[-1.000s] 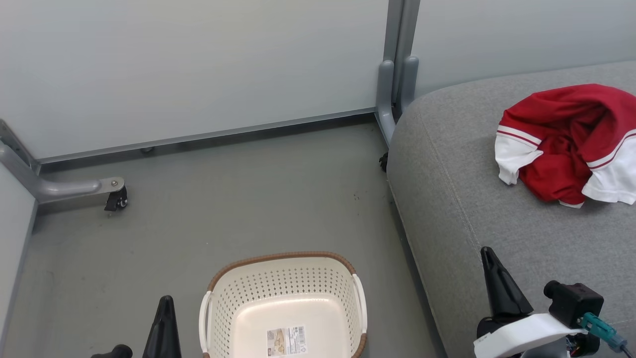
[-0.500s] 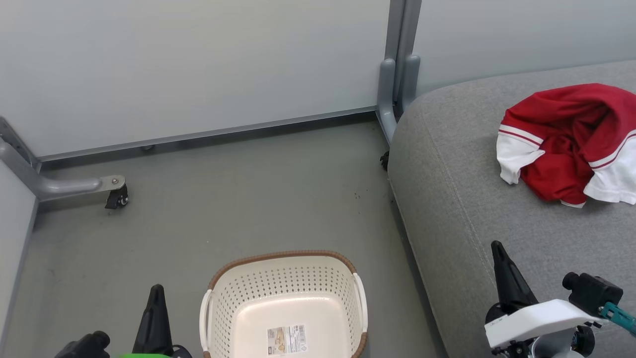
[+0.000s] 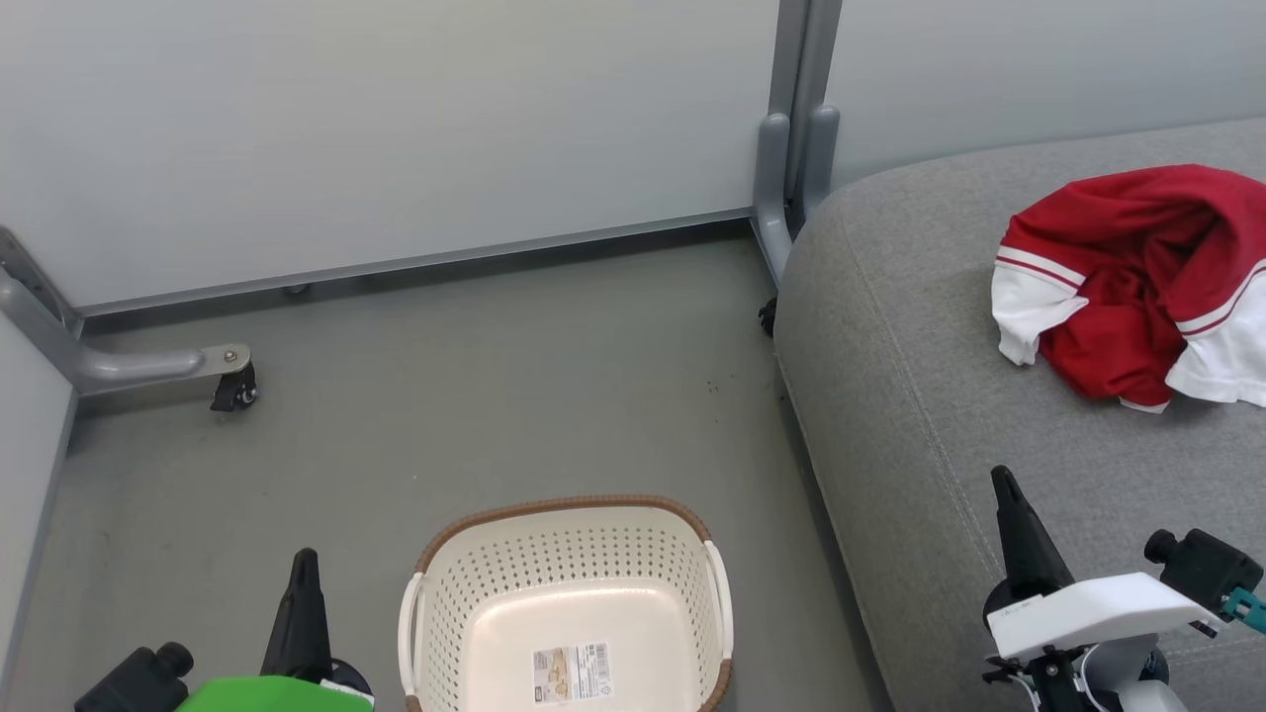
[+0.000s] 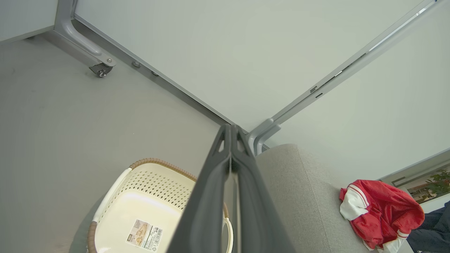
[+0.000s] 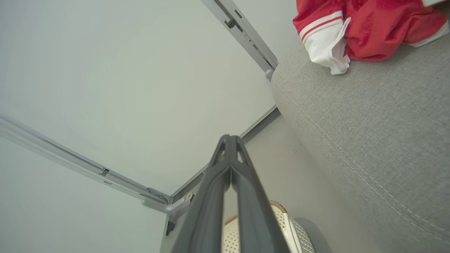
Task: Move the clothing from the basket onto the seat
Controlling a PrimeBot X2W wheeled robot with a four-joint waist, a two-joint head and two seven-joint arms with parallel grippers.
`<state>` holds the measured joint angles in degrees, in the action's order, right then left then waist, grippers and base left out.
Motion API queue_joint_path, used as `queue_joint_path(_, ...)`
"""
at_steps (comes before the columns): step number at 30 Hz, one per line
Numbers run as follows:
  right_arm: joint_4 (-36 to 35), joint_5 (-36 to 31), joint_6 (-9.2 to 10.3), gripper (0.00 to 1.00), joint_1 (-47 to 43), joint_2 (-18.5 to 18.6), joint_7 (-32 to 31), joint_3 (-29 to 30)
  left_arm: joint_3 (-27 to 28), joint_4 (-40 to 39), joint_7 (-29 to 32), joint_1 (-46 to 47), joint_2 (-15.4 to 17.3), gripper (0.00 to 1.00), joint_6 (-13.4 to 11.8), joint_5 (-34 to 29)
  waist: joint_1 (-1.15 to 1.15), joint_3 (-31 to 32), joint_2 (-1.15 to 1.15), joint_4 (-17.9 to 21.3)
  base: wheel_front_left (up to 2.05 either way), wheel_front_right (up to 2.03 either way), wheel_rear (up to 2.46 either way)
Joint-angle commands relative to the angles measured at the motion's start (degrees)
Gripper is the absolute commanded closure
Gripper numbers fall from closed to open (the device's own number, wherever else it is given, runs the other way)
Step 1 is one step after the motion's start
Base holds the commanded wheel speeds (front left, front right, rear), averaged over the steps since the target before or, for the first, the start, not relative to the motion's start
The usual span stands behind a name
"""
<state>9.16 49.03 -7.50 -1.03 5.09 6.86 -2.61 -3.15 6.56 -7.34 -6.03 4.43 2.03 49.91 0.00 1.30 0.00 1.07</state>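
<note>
Head view has the clothing (image 3: 1128,267) on the seat (image 3: 920,396), right of the basket (image 3: 564,506); left tool (image 3: 303,569) and right tool (image 3: 1007,489) are clenched empty, and the left tool, just beside the basket, could bump it.

floor (image 3: 475,396): carries the laundry basket (image 3: 559,506), well forward of the floor's back edge and near its right edge
label (image 3: 572,674): inside the laundry basket, flat on its bottom
sofa seat (image 3: 920,415): right of the laundry basket, along the floor's right edge; its back left corner just beside the partition post (image 3: 791,168)
garment (image 3: 1118,287): on the sofa seat, toward the back, well in from the seat's left edge
partition panels (image 3: 396,129): behind the floor's back edge and behind the sofa seat, the partition post between them
caster foot (image 3: 229,381): on the floor, back left corner
left gripper (image 3: 305,559): above the floor, left of the laundry basket
right gripper (image 3: 1004,477): above the sofa seat, in front of the garment
</note>
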Motion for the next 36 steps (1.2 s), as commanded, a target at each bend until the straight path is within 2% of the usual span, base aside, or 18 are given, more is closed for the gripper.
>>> queue_joint_path(1,-0.3,2.1,0.00,1.00,1.5,0.4,-0.5,0.4,0.5,-0.2,0.4,2.0,0.6,1.00,0.5,2.0,0.00,0.0,0.00,0.0,0.00,0.00,0.00)
queue_joint_path(36,2.2,24.1,0.00,1.00,4.5,0.0,-6.1,3.6,3.6,3.6,5.9,7.4,0.8,1.00,3.1,24.0,0.00,-0.6,0.00,-0.5,0.00,0.00,0.00)
